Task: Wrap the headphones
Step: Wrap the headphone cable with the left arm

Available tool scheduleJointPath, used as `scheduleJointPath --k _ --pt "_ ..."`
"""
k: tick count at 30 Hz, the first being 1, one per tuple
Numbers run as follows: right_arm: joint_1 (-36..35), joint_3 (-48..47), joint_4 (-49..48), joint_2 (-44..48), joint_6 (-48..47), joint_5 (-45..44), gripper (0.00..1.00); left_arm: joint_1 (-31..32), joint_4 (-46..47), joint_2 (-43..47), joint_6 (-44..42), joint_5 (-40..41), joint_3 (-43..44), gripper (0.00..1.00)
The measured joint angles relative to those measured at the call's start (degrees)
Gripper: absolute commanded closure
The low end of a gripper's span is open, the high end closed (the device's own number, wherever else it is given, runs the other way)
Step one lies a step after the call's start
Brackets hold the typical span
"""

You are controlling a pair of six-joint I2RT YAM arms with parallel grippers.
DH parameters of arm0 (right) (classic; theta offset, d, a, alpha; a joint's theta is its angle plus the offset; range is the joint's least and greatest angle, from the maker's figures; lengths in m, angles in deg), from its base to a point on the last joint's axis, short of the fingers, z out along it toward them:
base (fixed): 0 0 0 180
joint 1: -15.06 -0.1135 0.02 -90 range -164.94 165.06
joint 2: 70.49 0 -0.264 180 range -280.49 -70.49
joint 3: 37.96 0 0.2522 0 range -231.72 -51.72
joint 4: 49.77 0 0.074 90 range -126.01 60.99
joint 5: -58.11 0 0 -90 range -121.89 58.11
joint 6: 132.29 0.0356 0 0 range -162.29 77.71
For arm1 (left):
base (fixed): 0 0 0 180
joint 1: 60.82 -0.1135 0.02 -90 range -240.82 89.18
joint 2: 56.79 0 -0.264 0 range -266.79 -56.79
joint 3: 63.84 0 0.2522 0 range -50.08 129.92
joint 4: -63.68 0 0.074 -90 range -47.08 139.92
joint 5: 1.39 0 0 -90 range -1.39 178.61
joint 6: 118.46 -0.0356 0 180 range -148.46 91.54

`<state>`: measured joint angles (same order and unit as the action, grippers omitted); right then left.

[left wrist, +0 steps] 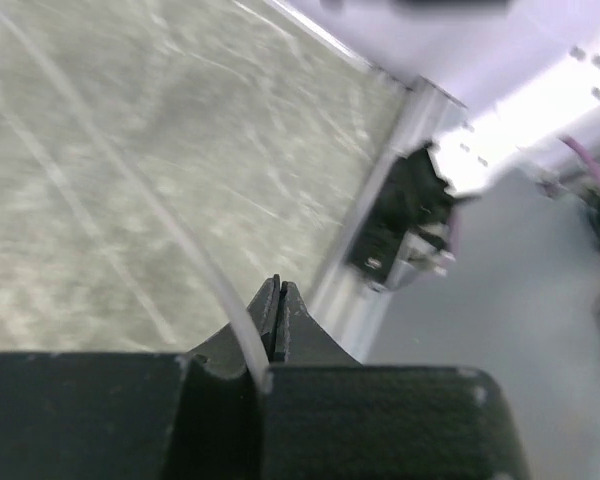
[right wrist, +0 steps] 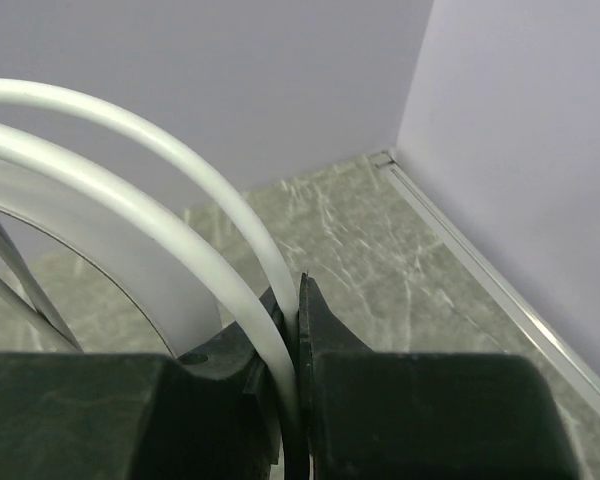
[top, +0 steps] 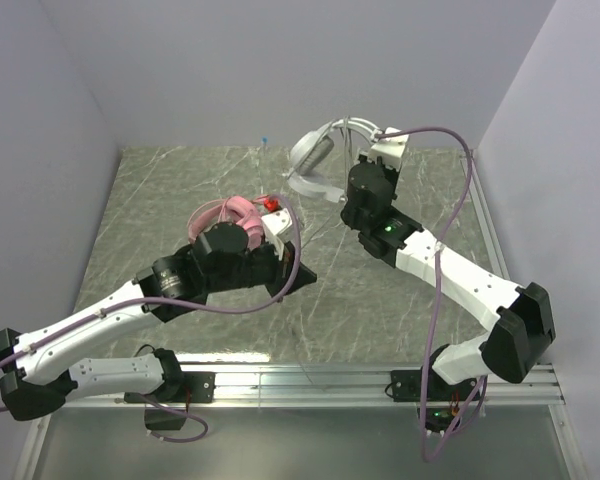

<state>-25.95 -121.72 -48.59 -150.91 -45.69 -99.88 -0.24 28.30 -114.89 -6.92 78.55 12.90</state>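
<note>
Right wrist: right fingers (right wrist: pixel 312 312) pinch white headphones' band (right wrist: pixel 130 140); left fingers (left wrist: pixel 292 322) closed beside cable (left wrist: pixel 160 215).

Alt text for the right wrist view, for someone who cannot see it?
The right arm's jaws are shut on the white headphones' headband, whose two curved white bands arc up and away to the left. Behind them lie the grey marbled table and lilac walls.

The left arm reaches forward with elbow bent, left claw (left wrist: pixel 278 305) pressed fully shut; the right arm stretches higher, right claw (right wrist: pixel 298 298) clamped in a grip
</note>
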Motion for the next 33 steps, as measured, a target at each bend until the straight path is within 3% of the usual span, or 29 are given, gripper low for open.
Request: scheduleJointPath --k 8,14,22,33 --pt "0.1 5.0 4.7 -0.4 4.6 -0.9 1.00 -0.2 -12.0 -10.5 -7.6 14.0 22.1 0.99" --pt "0.0 8.2 7.6 0.0 9.8 0.5 1.00 -2.3 -19.1 -15.5 -14.1 23.4 30.8 1.00" --pt "-2.1 10.2 17.5 2.6 13.2 1.4 1.00 -3.1 -18.8 -16.3 -26.8 32.4 29.7 1.00" --pt "-4.5 10.5 34.5 7.1 17.1 2.4 1.00 -3.5 -6.8 -15.2 -41.9 43.7 19.2 0.99"
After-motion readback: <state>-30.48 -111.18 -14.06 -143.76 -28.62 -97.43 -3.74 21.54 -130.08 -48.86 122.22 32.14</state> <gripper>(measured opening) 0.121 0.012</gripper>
